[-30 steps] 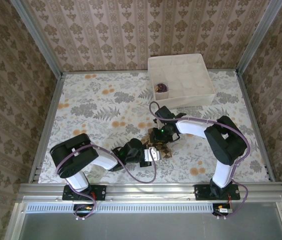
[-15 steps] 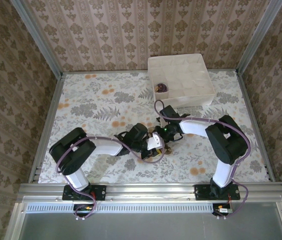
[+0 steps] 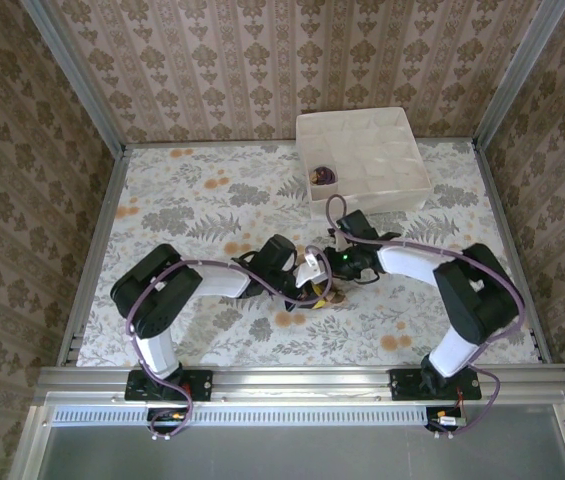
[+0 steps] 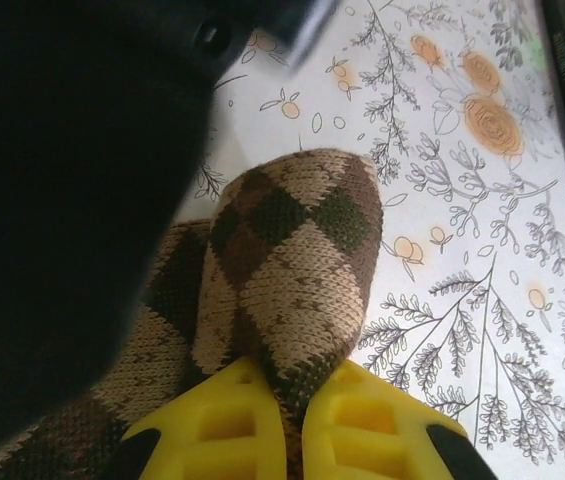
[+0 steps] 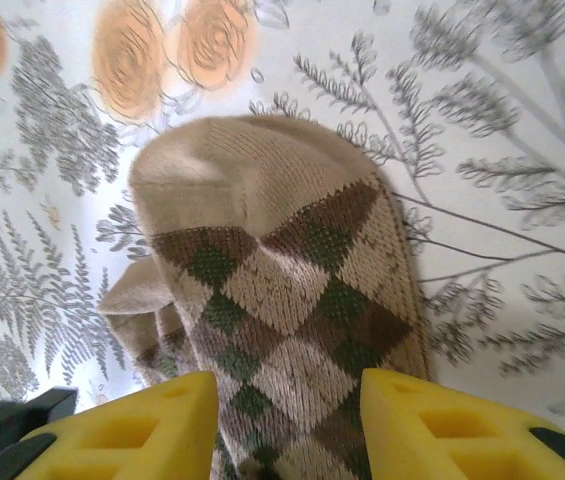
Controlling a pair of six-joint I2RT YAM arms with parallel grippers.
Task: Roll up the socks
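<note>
the argyle sock (image 3: 325, 293) lies on the floral surface (image 3: 182, 215) near its middle, where the two arms converge from either side. the left fingers (image 4: 212, 430) are pressed together on a fold of it, with the knit squeezed into the thin seam between the yellow pads. this grip probably anchors or lifts one end so the fabric can be turned over on itself. the right fingers (image 5: 152, 425) stand moderately apart with the sock between them. the fabric there lies flat and unpinched, so they seem to straddle it rather than hold it, perhaps placed to take the next fold.

the overhead view alone shows the layout. the white divider box (image 3: 357, 113) sits at the far side, well apart from the work, and a dark purple sock (image 3: 322, 175) is bundled in one of its near-left cells. that sock looks already rolled and stowed. the overhead view is too small to show either grip. the left wrist view gives the pinch and the doubled-over layer rising from it. the right wrist view gives the plain tan end of the sock resting on the surface and the gap between the fingers.
</note>
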